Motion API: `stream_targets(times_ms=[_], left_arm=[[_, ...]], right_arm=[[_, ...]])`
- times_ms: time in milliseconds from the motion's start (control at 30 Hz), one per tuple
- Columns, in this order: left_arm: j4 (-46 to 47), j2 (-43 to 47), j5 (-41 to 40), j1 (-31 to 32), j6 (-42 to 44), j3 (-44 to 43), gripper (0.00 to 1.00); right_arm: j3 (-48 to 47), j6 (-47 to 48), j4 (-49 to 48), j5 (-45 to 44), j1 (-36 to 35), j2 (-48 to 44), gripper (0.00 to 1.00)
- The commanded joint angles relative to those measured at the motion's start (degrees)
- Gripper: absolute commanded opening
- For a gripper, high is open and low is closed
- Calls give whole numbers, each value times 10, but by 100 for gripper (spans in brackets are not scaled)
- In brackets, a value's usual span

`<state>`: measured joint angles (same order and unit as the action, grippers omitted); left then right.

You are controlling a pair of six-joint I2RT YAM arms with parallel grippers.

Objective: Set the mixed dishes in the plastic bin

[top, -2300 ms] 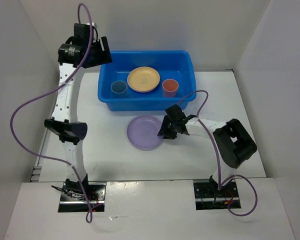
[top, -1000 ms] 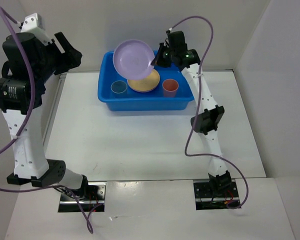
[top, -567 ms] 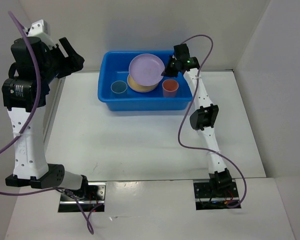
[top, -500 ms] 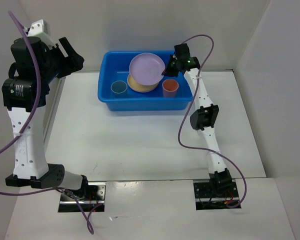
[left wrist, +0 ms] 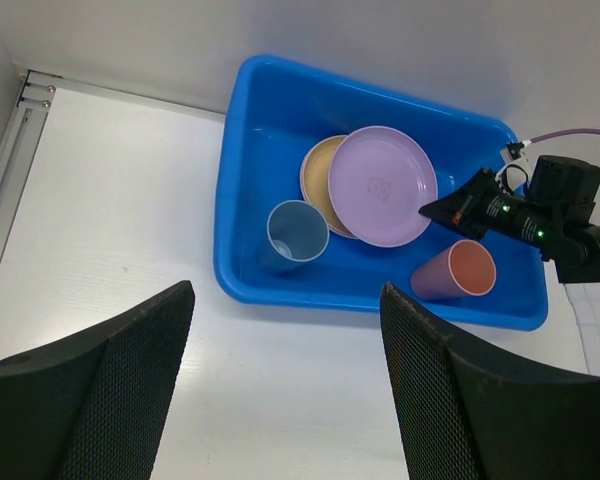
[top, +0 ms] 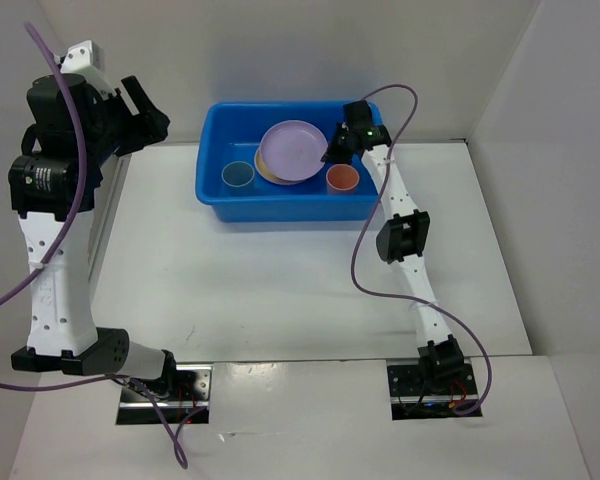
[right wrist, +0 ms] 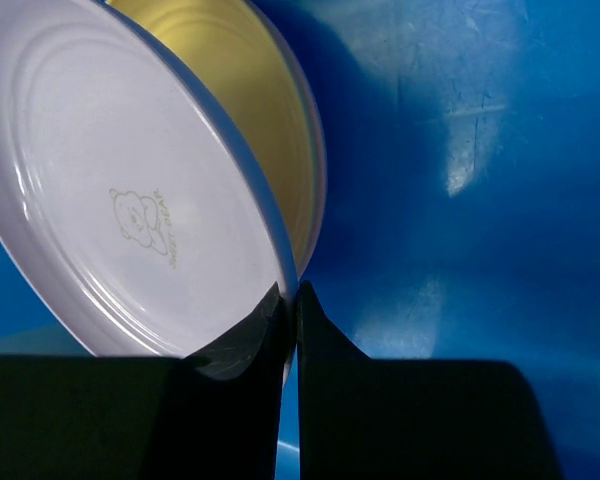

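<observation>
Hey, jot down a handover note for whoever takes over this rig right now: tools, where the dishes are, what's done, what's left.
Left tool: open, empty, raised to the left of the bin.
Right tool: shut on the rim of the lilac plate, holding it inside the bin over the yellow plate.
Done: yellow plate, blue cup and coral cup are in the bin.
Left: release the lilac plate and withdraw.
</observation>
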<state>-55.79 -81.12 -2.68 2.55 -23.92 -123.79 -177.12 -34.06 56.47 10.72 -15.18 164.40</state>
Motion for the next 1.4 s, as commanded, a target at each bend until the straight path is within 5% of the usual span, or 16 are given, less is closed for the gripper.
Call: stream_targets(times_ms=[0,133,267,567,700,1000,1167,1367], left_arm=[[19,10,-2,-3,13,5,82],[19,10,-2,-3,13,5,82],[19,10,-2,-3,13,5,82],[19,15,14,-3,8,5,82],[13,21,21,-3,8,5,82],[1,66,103,-3,-3,42,82],[27,133,179,-3,-16,132,82],[80,242,232,-3,-51,316,82]], right_arm=[[-25,-6,-52,0,-2,0,8],[-25,-6,-65,11,-2,0,19],[-25,-6,-71,22,-2,-6,45],[-25,21,-65,33,-2,-65,74],[-25,35,-44,28,-2,-136,100],[-25,88,86,-67,-39,-298,100],[-12,105,183,-209,-111,-383,100],[291,28,183,-372,-250,-594,100]])
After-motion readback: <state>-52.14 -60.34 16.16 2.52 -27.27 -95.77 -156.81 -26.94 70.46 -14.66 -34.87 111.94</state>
